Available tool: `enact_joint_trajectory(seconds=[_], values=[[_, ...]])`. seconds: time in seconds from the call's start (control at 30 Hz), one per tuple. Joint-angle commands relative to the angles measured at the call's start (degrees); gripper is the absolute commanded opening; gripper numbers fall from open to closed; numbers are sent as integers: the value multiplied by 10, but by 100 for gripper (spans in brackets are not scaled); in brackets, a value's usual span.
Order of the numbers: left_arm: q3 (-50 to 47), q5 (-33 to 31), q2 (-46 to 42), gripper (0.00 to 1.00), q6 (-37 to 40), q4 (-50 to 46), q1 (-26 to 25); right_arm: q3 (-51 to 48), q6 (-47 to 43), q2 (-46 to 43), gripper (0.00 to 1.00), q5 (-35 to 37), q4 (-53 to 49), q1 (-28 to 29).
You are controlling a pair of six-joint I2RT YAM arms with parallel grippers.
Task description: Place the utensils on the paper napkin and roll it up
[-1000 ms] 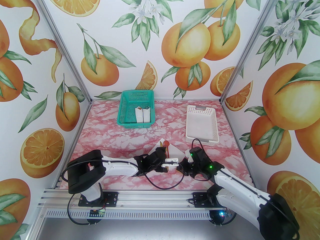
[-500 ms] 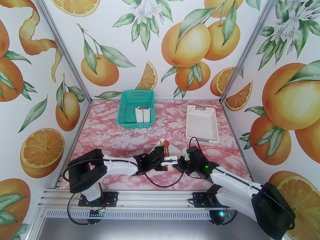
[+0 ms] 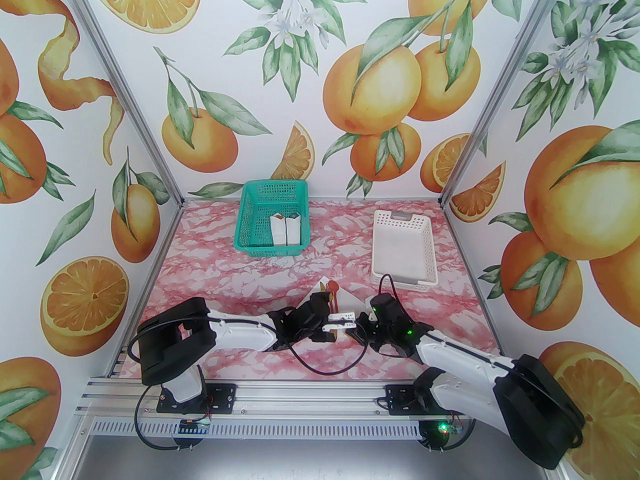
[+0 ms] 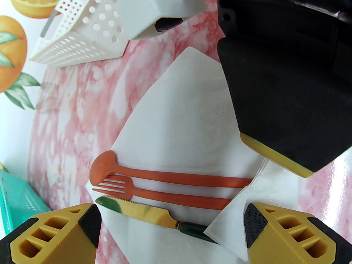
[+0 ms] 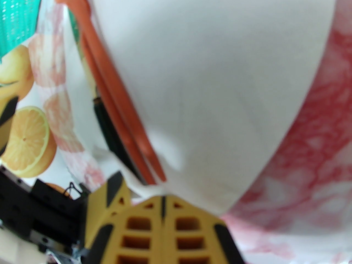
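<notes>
Entry, lower centre of the left wrist view: right gripper (image 5: 163, 199) pinching the paper napkin (image 4: 181, 114) by its corner folded over spoon (image 4: 176, 176), fork (image 4: 176, 195) and knife (image 4: 143, 214); left gripper (image 4: 172, 221) spread wide; best rolled tight, handles parallel.

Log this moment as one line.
paper napkin: spoon, fork, knife on it, corner folded over handles | left gripper: open above knife | right gripper: shut on paper napkin

napkin (image 4: 187, 114) spread on pink bench (image 4: 68, 120) | spoon (image 4: 165, 173), fork (image 4: 170, 195), knife (image 4: 143, 212) side by side on it, handle ends under folded corner | left jaws wide apart, flanking knife | right jaws' finger (image 4: 275, 153) at fold's edge | white basket (image 4: 82, 37) behind
</notes>
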Motion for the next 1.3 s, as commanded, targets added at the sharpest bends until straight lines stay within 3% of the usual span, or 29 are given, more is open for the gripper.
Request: enact_joint_trajectory(seconds=[0.0, 0.27, 0.63, 1.03, 1.27], values=[[-3, 10, 4, 90, -11, 17, 3, -8, -6, 12, 4, 24, 14, 3], [-6, 16, -10, 90, -19, 18, 4, -7, -8, 31, 3, 27, 17, 3], [-49, 63, -207, 92, -168, -14, 31, -8, -18, 20, 1, 42, -25, 4], [-87, 34, -374, 92, -348, -205, 43, -12, -20, -8, 1, 62, -57, 4], [-61, 71, -405, 89, -439, -315, 75, -17, -17, -20, 1, 69, -62, 4]])
